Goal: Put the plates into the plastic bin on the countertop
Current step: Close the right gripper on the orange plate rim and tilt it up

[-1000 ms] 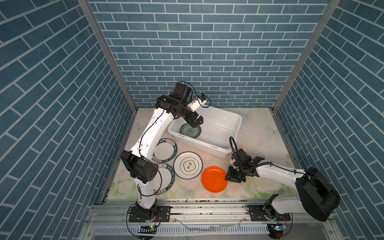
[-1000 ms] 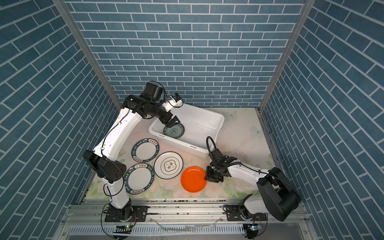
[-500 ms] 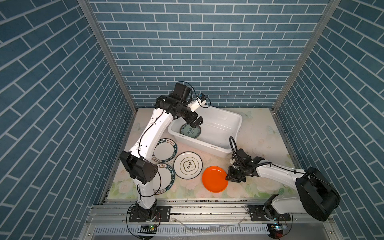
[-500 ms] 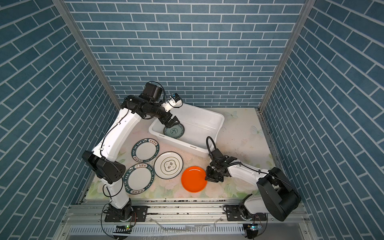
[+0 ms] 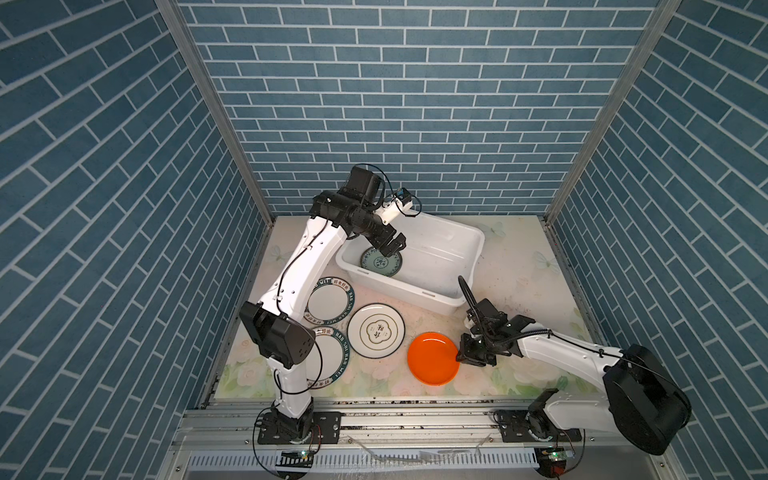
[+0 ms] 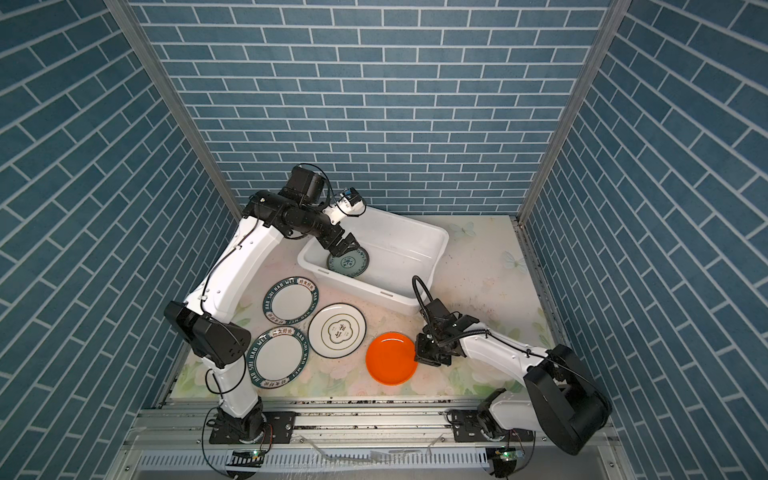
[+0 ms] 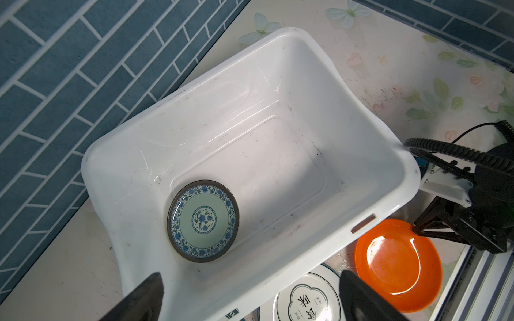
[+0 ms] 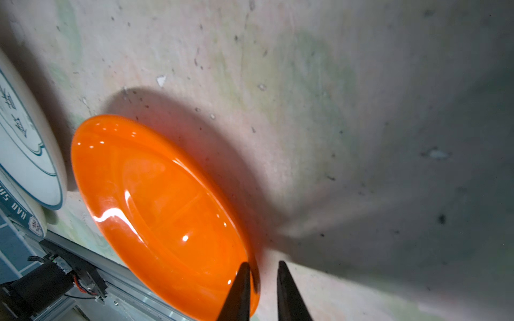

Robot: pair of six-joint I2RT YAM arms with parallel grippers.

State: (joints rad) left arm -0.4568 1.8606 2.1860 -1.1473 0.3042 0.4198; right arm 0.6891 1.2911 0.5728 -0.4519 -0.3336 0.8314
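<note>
The bin (image 5: pixel 415 293) stands toward the back of the countertop (image 5: pixel 519 266), set askew. The plate in the bin (image 5: pixel 380 262) lies flat on the floor at the bin's left end, and the left gripper (image 5: pixel 395 247) hangs high above that plate.

Four more plates lie on the countertop in front of the bin. The back-left plate (image 5: pixel 330 301) is just off the bin's front left corner. The front-left plate (image 5: pixel 332 357) is close before it, partly under the left arm (image 5: pixel 307 257). The middle plate (image 5: pixel 376 330) lies just right of those two. The right-hand plate (image 5: pixel 432 363) is right of the middle one, nearer the front. The right gripper (image 5: pixel 459 358) is at that plate's right edge, with one finger (image 8: pixel 239 291) over the rim and the other outside it.
</note>
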